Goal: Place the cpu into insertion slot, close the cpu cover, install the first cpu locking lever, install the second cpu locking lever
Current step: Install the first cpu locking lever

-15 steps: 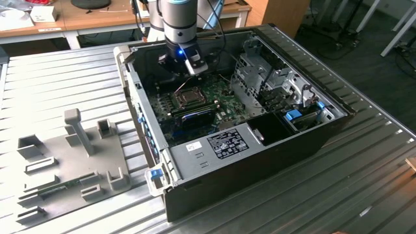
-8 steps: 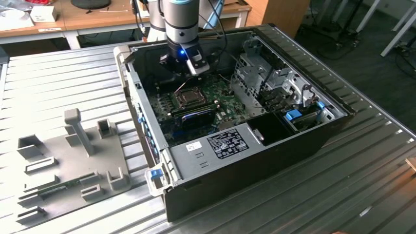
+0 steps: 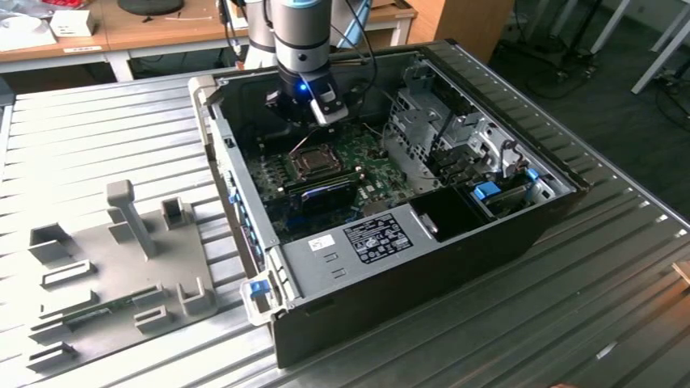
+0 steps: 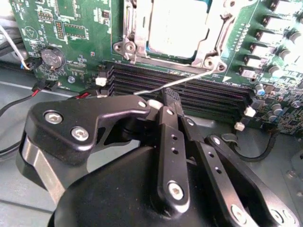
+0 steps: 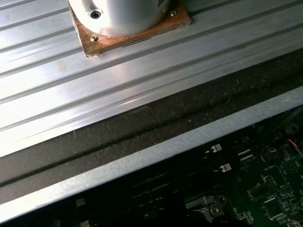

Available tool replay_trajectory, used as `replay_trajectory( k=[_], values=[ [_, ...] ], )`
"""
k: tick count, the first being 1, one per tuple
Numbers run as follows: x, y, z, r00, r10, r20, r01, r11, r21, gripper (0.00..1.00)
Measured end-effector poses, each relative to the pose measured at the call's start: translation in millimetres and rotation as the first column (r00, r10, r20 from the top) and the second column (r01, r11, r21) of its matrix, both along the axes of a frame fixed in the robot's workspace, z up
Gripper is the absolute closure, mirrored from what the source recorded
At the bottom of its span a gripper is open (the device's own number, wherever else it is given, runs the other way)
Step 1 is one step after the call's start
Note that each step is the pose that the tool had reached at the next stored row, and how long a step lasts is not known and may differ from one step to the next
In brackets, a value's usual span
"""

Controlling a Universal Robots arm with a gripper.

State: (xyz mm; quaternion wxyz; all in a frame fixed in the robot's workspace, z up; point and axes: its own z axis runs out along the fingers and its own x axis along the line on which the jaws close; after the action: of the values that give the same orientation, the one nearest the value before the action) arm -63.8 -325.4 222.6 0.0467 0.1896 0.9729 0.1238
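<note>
In the second wrist view the cpu (image 4: 177, 23) lies with its silver top up in the insertion slot (image 4: 128, 47) on the green board. The shiny cpu cover (image 4: 208, 53) lies flat around it as a frame. A thin wire locking lever (image 4: 194, 78) slants away from the socket corner, out over the black memory slots. My gripper (image 4: 166, 99) is shut, its black fingertips right against that lever near its free end. In the exterior view the gripper (image 3: 320, 115) hangs inside the open computer case, just behind the socket (image 3: 313, 162).
The case walls (image 3: 232, 186) close in the board. A drive cage (image 3: 453, 137) stands on the exterior view's right, and cables (image 4: 28, 101) and a coin cell (image 4: 52, 57) lie near the gripper. A grey fixture plate (image 3: 119, 267) rests on the ribbed table (image 5: 71, 85).
</note>
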Motion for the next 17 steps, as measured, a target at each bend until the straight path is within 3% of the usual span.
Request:
replay_trajectory(
  k=[17],
  values=[
    [3.7,0.0,-7.8,1.0000,0.000,0.0000,0.000,1.0000,-0.0018,0.90]
  ],
)
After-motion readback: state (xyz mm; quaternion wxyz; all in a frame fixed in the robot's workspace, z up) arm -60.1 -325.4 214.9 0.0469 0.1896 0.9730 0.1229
